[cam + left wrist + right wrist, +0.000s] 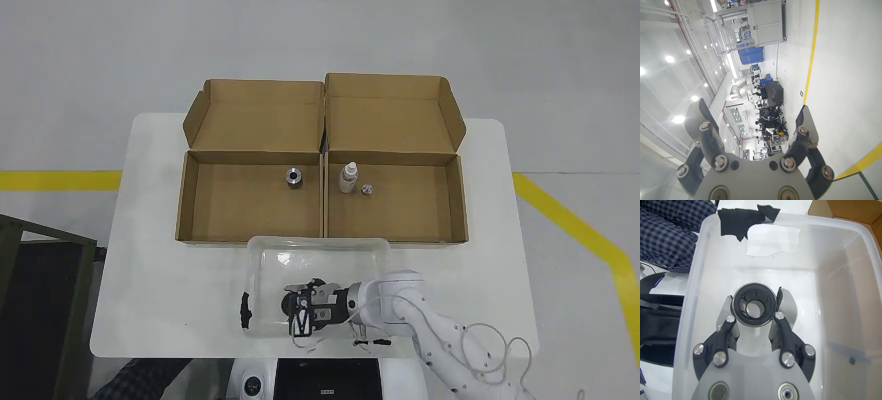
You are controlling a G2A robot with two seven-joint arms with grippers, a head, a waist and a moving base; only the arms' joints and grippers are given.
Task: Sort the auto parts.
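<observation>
Here, the right gripper (754, 301) has its two pale, flat-plated fingers (789, 308) pressed against opposite sides of a metal bushing (754, 287). The bushing is a short, thick-walled cylinder with a dull steel outer band, a black end face and a hollow bore with slots along its inner wall. It sits clamped between the jaws, open end toward the wrist camera, inside the clear plastic bin (829, 220), in the bin's left half. Whether it touches the bin's floor I cannot tell.

The bin is a smooth, translucent rectangular tub with rounded corners. Its left wall carries a ragged patch of black tape (738, 220) and a torn white paper label (772, 240). The tub stands at the middle of the near edge of the white table (150, 250), just in front of two open cardboard boxes set side by side, lids folded back to the far side.

The left box (230, 205) holds one small round metal part (292, 177) close to its far wall. The right box (420, 205) holds a white bottle-shaped part (348, 178) and, just beside it, a small round piece (368, 189) — both near the far left corner.

The left gripper (753, 103) points out at the room — its fingers, lined with dark ribbed pads, stand wide apart with nothing between them.
</observation>
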